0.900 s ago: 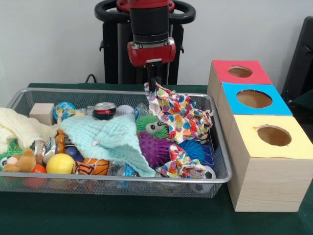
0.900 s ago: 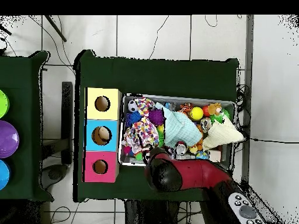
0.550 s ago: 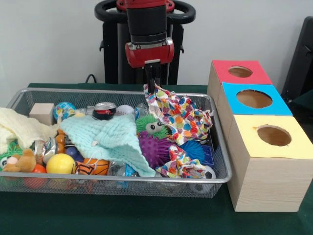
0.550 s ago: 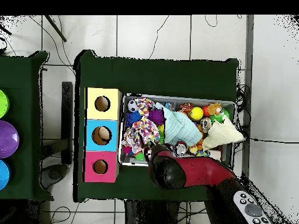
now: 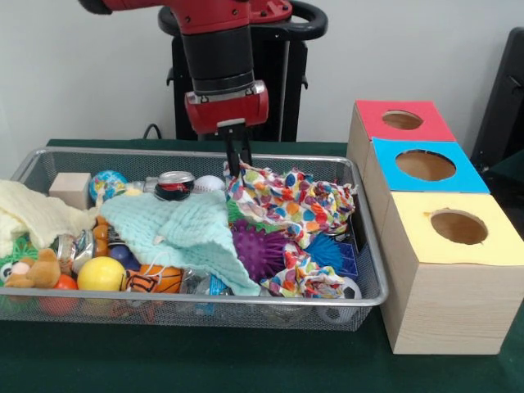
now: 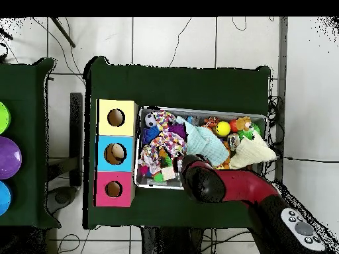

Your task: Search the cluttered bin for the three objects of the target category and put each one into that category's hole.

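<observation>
My pincer has its two thin black fingers drawn together on the far edge of the multicoloured spotted cloth, pinching a peak of it just above the bin's far rim. From the front camera the rest of the cloth spills down and to the right over the toys, and a second fold of it lies near the front right corner. Just under it sits a purple spiky ball, with a blue spiky ball to its right. To the left spreads a pale mint cloth — beyond it a crushed red can and a white ball lie near the far wall. Further left I see a globe ball, a wooden block, a cream knit cloth, a yellow ball and a small teddy. All of it lies in the wire mesh bin. Just right of the bin stand three boxes with round holes — red farthest, blue in the middle, yellow nearest. Overhead, the arm covers the pincer.
</observation>
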